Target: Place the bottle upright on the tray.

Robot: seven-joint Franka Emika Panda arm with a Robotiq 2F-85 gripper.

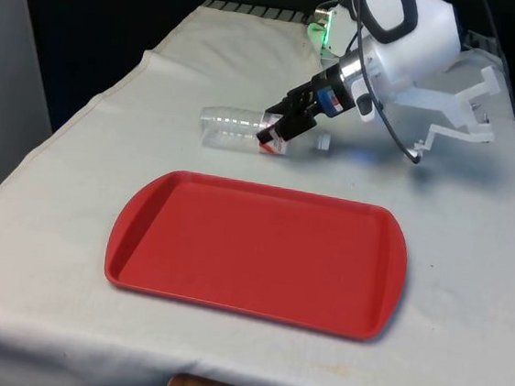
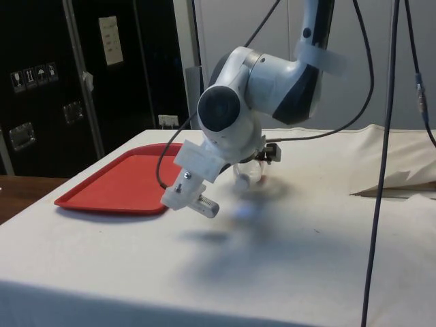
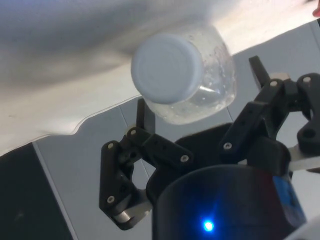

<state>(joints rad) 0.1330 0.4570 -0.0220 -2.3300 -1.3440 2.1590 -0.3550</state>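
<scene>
The clear plastic bottle (image 1: 237,128) with a white cap (image 3: 166,67) is seen lying on its side on the white cloth (image 1: 73,192), beyond the flat red plastic tray (image 1: 256,251). Its body is straddled by the black two-finger gripper (image 1: 280,133), whose fingers (image 3: 145,115) are spread beside it, not clamped.

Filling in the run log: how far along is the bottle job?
Early stage. The gripper has reached the clear plastic bottle, which lies on its side on the white cloth beyond the red tray; its fingers flank the bottle's body at the label. Lifting, uprighting and placing remain.
</scene>
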